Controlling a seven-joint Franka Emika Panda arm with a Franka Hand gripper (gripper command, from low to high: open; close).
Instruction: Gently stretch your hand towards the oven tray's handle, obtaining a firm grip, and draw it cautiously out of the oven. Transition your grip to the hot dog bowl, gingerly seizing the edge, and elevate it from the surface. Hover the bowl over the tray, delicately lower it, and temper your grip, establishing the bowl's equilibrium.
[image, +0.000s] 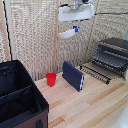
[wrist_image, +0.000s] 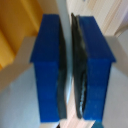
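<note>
High in the exterior view, my white gripper (image: 75, 28) hangs in front of the woven screen. It is shut on the rim of the hot dog bowl (image: 67, 34), a small white bowl held well above the table. In the wrist view the two blue fingers (wrist_image: 47, 65) pinch the bowl's thin white edge (wrist_image: 64, 20), with yellow-orange hot dog pieces (wrist_image: 15, 30) beside them. The oven (image: 113, 52) stands at the exterior view's right. Its wire oven tray (image: 95, 73) is drawn out in front of it, low over the table. The bowl hangs up and to the left of the tray.
A dark blue rectangular slab (image: 73, 75) leans on the wooden table (image: 85, 107) just left of the tray. A red cup (image: 51, 79) stands further left. A big black bin (image: 17, 100) fills the near left corner.
</note>
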